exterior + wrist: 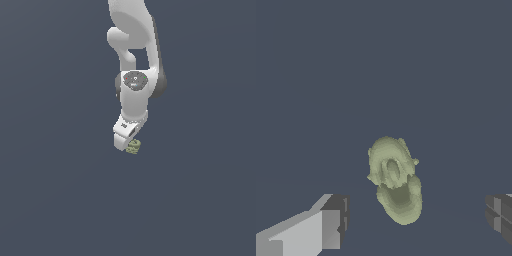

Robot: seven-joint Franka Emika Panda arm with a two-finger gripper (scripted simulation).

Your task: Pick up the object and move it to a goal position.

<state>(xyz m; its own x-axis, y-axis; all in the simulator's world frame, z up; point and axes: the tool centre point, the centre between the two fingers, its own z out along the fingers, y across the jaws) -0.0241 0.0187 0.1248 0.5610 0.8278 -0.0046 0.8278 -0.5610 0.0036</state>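
The object (133, 147) is a tiny olive-green, lumpy, ridged coil on the dark grey floor. In the exterior view it peeks out just below and beside the white gripper (128, 141), which hangs over it from the white arm. In the wrist view the object (394, 179) lies between the two fingers, closer to the finger with the grey pad (335, 220) than to the other finger (499, 215). The fingers stand wide apart and do not touch it. The gripper (417, 218) is open and empty.
The dark grey floor (55, 190) spreads flat on all sides. The white arm (135, 60) rises from the gripper toward the top of the exterior view. No goal marker shows.
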